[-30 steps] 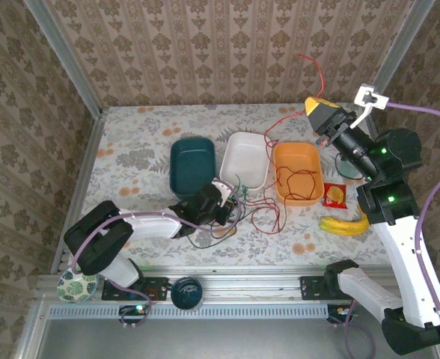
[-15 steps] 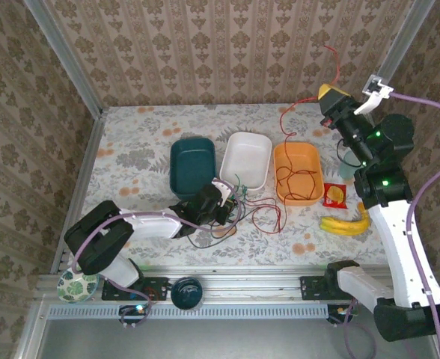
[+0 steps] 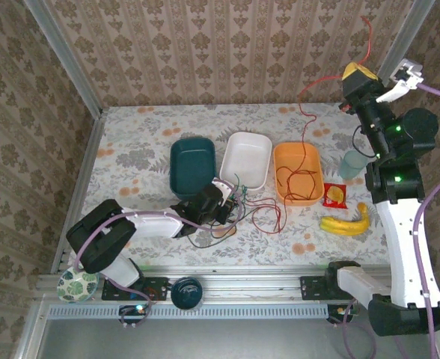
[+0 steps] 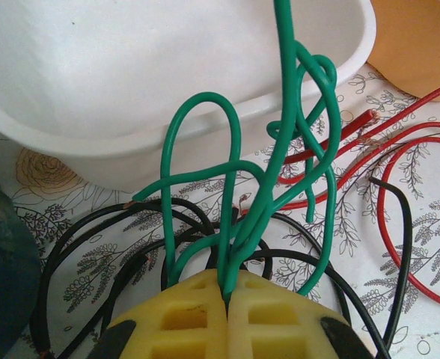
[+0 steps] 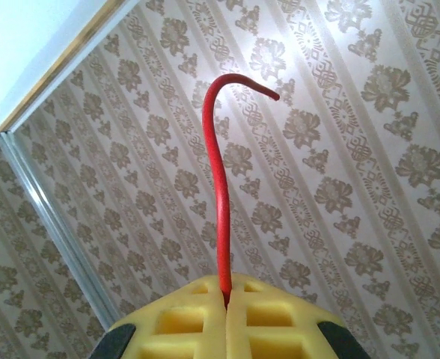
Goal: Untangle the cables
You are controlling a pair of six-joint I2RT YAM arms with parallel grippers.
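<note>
Damask wallpaper all round, a floral cloth on the table (image 3: 130, 157). Three bins in a row mid-table: dark teal bin (image 3: 192, 168), white bin (image 3: 246, 161), orange bin (image 3: 317, 168). A banana (image 3: 346, 224), a snack packet (image 3: 334, 196) and a pale cup (image 3: 352, 164) sit by my right arm.

Poorly seen: in the top view my left gripper (image 3: 226, 203) lies low at the white bin's near corner, and the tangle under it is too fine to sort strand from strand. The left wrist view cuts off the teal bin at the left edge and the orange bin at the top right.

Left gripper: yellow pads pressed together, green cable (image 4: 286, 75) pinched in the seam. Its loops stand up in front of the white bin's wall. Black cables (image 4: 407, 239) curl on the cloth around and beneath the pads, one end in view to the right.

Right gripper (image 3: 357, 72): raised high against the back wall, pads closed on the red cable (image 5: 221, 202). A short free end stands above the seam and hooks over. From the top view the cable drops from the gripper into the orange bin and coils there. It looks to join the red loops on the cloth between that bin and my left gripper, though I cannot be sure it is one strand.
</note>
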